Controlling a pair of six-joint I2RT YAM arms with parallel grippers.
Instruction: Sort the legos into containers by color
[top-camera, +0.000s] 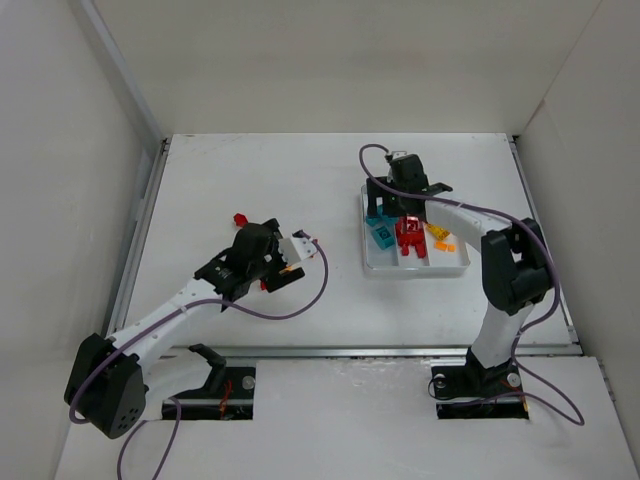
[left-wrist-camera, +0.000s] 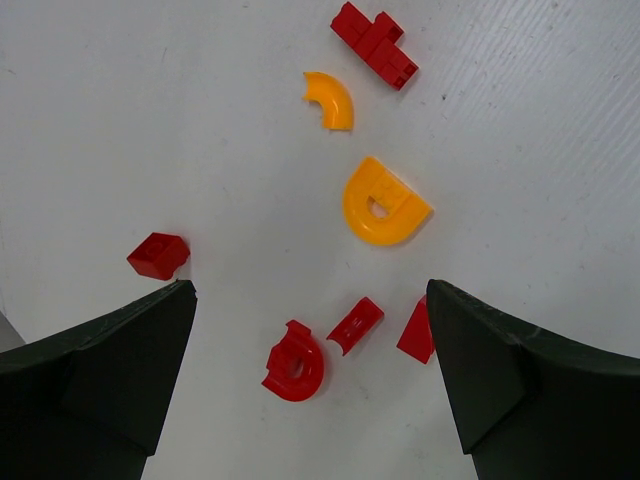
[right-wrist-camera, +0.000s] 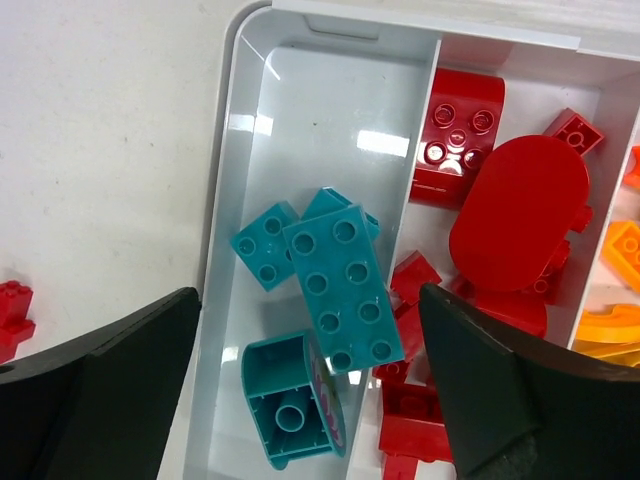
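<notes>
The white tray (top-camera: 452, 266) sits at the right, its containers side by side. In the right wrist view its left compartment (right-wrist-camera: 225, 200) holds teal legos: a long brick (right-wrist-camera: 345, 285), a square one (right-wrist-camera: 265, 245) and an overturned piece (right-wrist-camera: 290, 410). Red legos (right-wrist-camera: 515, 215) fill the middle compartment and orange ones (right-wrist-camera: 620, 250) the right. My right gripper (right-wrist-camera: 310, 295) hangs open above the teal bricks, touching none. My left gripper (left-wrist-camera: 308, 290) is open over loose legos on the table: a red D-shaped piece (left-wrist-camera: 295, 362), a red curved bit (left-wrist-camera: 355, 325) and a red wedge (left-wrist-camera: 415, 332) by the right finger.
Further loose legos lie ahead of the left gripper: an orange D-piece (left-wrist-camera: 383, 203), an orange arc (left-wrist-camera: 332, 98), a red stepped brick (left-wrist-camera: 375, 43) and a small red brick (left-wrist-camera: 158, 255). One red lego (right-wrist-camera: 12, 310) lies on the table left of the tray. White walls enclose the table.
</notes>
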